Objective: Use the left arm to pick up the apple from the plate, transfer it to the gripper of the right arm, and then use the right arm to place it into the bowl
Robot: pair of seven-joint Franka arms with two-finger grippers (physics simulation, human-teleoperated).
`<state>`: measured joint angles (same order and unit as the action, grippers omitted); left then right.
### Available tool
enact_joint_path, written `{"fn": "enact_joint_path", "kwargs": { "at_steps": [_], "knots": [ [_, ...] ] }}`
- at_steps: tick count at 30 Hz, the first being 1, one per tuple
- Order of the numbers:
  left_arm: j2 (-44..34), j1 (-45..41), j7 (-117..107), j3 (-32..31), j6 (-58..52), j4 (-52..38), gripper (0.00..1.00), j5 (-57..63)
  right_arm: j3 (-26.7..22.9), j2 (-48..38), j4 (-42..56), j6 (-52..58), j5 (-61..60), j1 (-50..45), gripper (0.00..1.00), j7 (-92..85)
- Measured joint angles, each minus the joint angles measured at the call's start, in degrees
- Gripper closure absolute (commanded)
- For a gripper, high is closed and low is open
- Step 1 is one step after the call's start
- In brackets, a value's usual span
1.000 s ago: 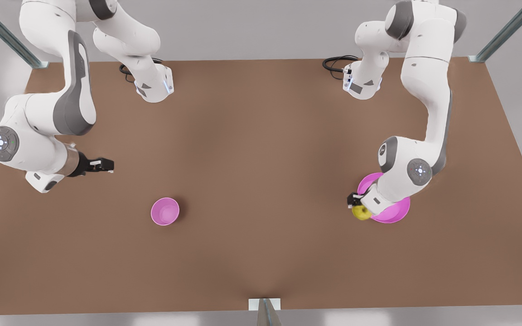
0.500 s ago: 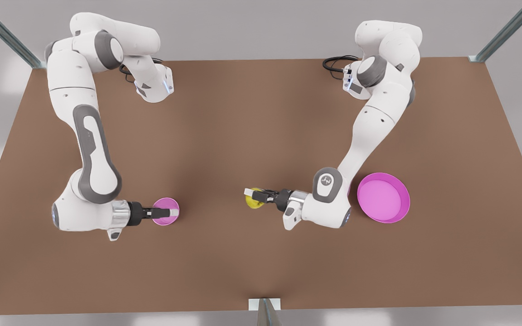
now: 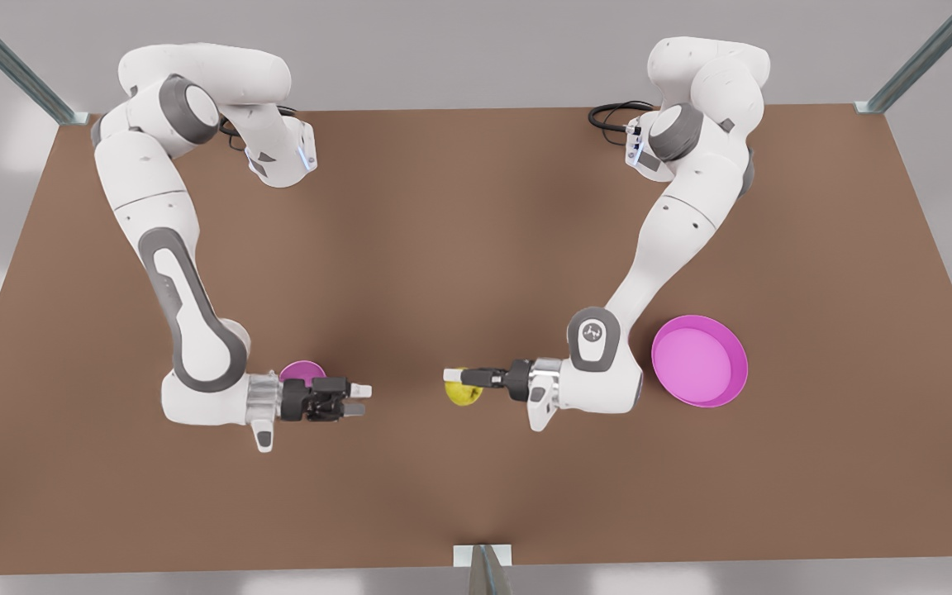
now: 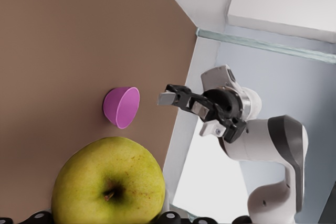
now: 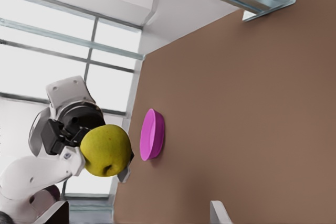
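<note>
Two arms: both white arms reach low over the brown desk (image 3: 476,248) and face each other across its middle, set up for a hand-over.
Left arm: on the front view's right, stretched sideways toward the centre, away from the plate.
Left claw (image 3: 464,377): closed on the apple, holding it out in the open air so the other arm can reach it.
Apple (image 3: 463,388): yellow-green, raised off the desk between the two arms, stem dimple facing the left wrist camera; it also shows large in the left wrist view (image 4: 107,182).
Right arm: on the front view's left, pointed straight at the apple, apparently lined up to receive it.
Right claw (image 3: 358,398): fingers spread apart and holding nothing, near the apple but with a clear gap between them.
Bowl (image 3: 304,372): small pink bowl on the desk, partly hidden under the right wrist, close by for the drop-off.
Plate (image 3: 699,361): wide pink dish just beside the left arm's elbow, nothing on it.
Stage, as a judgement: pick-up done, transfer not yet made.
</note>
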<state>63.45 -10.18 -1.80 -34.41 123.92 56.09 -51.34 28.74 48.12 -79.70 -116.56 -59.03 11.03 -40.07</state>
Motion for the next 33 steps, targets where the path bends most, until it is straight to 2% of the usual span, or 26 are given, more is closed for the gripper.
{"fn": "enact_joint_path", "kwargs": {
  "at_steps": [6,15,24,33],
  "knots": [
    [0.0,-0.6,2.1,0.0,2.1,0.1,0.27,-1.8,5.6,4.4,3.0,-0.8,-1.0,0.1,0.0,-17.7],
    [0.0,-1.8,4.1,-0.1,5.0,0.1,0.27,-2.6,7.8,5.7,3.7,-2.4,-1.2,0.0,0.0,-38.2],
    [-0.4,-1.8,5.1,-0.1,5.8,0.1,0.27,-2.7,12.6,8.7,4.5,-8.5,-1.9,0.0,0.0,-51.9],
    [-0.8,-1.2,5.5,-0.2,5.8,0.1,0.26,-2.8,14.9,10.0,4.2,-11.0,-3.0,0.2,0.0,-60.4]
  ]
}}
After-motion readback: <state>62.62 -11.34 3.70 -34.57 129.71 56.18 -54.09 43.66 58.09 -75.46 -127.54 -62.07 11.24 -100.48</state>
